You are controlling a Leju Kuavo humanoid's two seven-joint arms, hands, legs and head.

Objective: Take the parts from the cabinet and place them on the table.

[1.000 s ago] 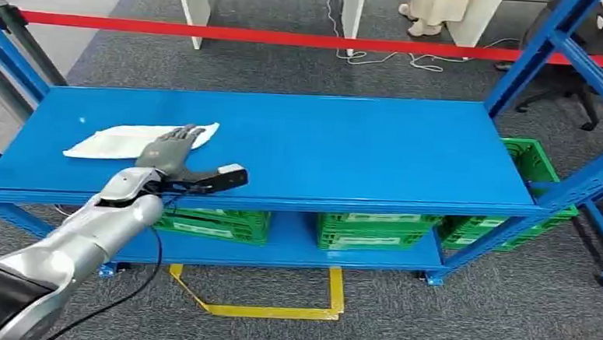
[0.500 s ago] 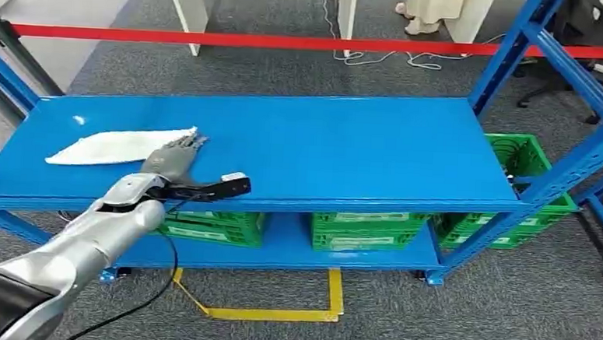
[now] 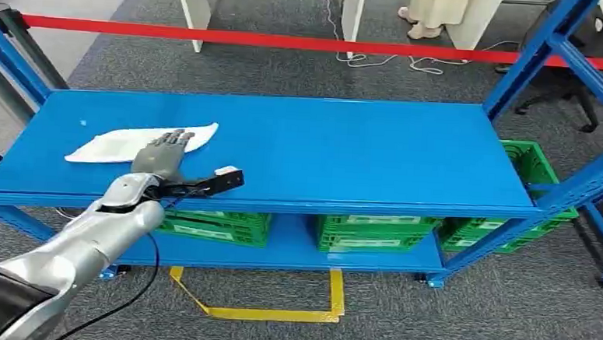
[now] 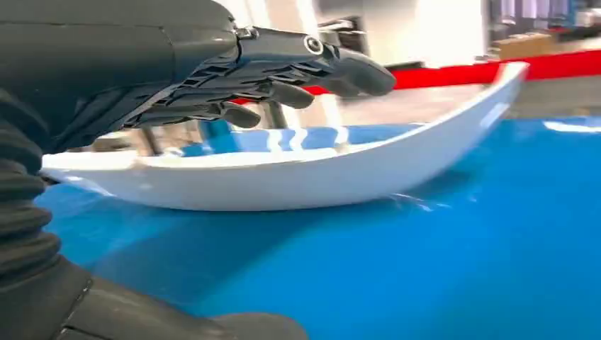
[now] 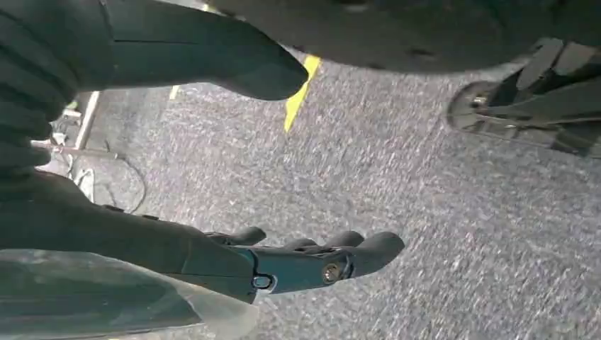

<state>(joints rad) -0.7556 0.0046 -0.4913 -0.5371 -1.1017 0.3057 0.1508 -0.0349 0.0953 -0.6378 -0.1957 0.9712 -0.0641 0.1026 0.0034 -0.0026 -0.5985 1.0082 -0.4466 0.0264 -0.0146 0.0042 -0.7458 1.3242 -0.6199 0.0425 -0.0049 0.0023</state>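
One thin, stiff white part (image 3: pixel 140 141), left of frame, is overhung by spread left hand (image 3: pixel 159 156); its raised rim is judged best gripped

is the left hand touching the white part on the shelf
Apart. The left wrist view shows the left hand with fingers hovering above the white part, background visible between.

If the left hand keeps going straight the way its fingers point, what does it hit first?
Most likely the white curved part lying on the blue shelf. The left hand points at its near edge with fingers reaching over it; whether they already touch is unclear.
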